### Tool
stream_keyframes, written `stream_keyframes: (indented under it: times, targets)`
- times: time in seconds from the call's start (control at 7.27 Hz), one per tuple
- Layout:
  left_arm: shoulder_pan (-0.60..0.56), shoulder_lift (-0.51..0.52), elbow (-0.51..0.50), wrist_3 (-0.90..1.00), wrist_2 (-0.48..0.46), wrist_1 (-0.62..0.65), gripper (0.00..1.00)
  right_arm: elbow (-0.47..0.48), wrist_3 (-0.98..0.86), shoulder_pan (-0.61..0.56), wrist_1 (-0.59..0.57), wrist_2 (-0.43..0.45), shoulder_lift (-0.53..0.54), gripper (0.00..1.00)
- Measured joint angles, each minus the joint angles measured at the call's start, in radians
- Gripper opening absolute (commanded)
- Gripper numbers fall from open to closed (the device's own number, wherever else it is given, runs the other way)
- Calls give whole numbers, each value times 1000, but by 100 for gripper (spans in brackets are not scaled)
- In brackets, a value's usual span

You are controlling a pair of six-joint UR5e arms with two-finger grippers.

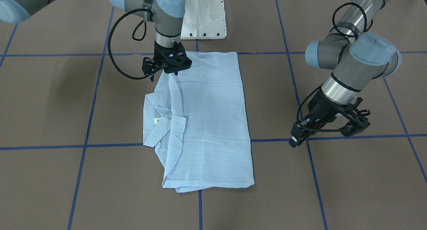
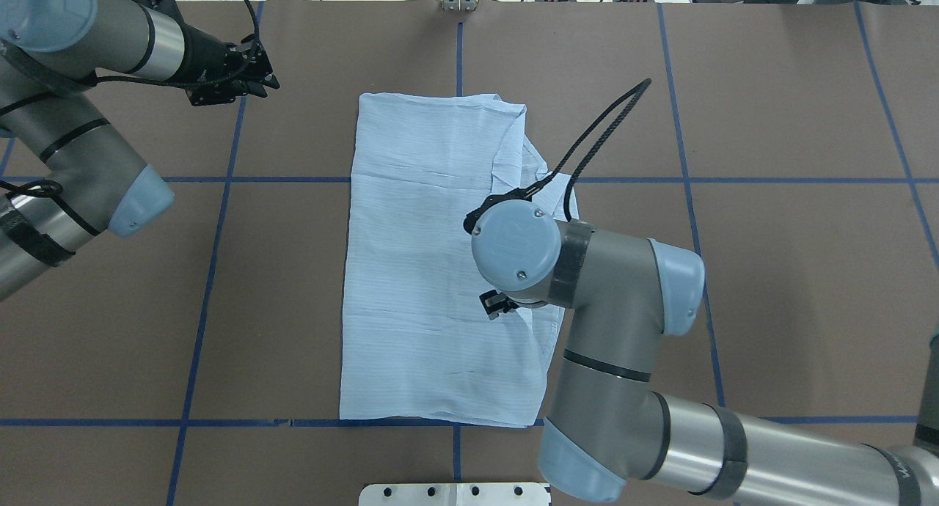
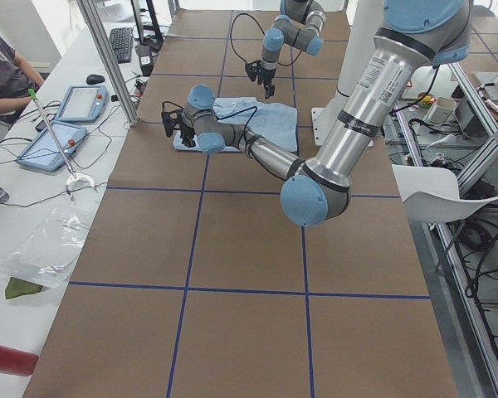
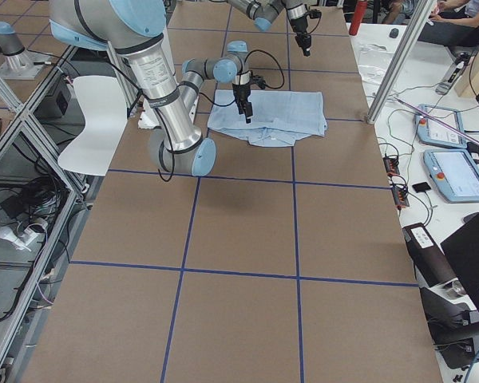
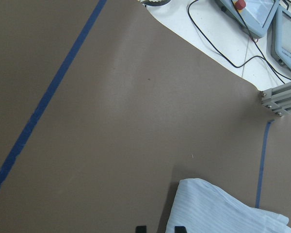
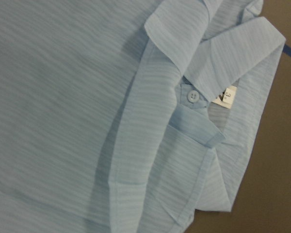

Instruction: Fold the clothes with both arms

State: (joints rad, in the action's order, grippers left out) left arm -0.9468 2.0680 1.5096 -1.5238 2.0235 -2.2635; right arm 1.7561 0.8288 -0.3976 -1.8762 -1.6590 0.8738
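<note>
Fingertips of left gripper: narrow gap, nothing between them, bare table below. This gripper is off the shirt, to the left of its far corner. Right gripper: points down over the shirt's right edge at the robot-side end; fingers wide open, not touching the cloth. Shirt lies flat mid-table, folded to a long rectangle, collar and neck label along its right side.

Brown table, blue tape grid; folded pale-blue shirt flat at centre.
</note>
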Motion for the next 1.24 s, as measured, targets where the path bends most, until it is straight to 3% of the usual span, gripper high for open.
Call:
stream_keyframes:
  times: [0.28,0.69,1.24]
  targets:
    - [-4,-7,21,3,10,20,32,-110,24,-3,90,-3,-29,100]
    - [-6,-12,28,5,13,28,32,-118,18,-14,106,-12,18,100]
    - [-6,-13,32,6,13,28,32,93,-98,-74,94,-26,257,100]
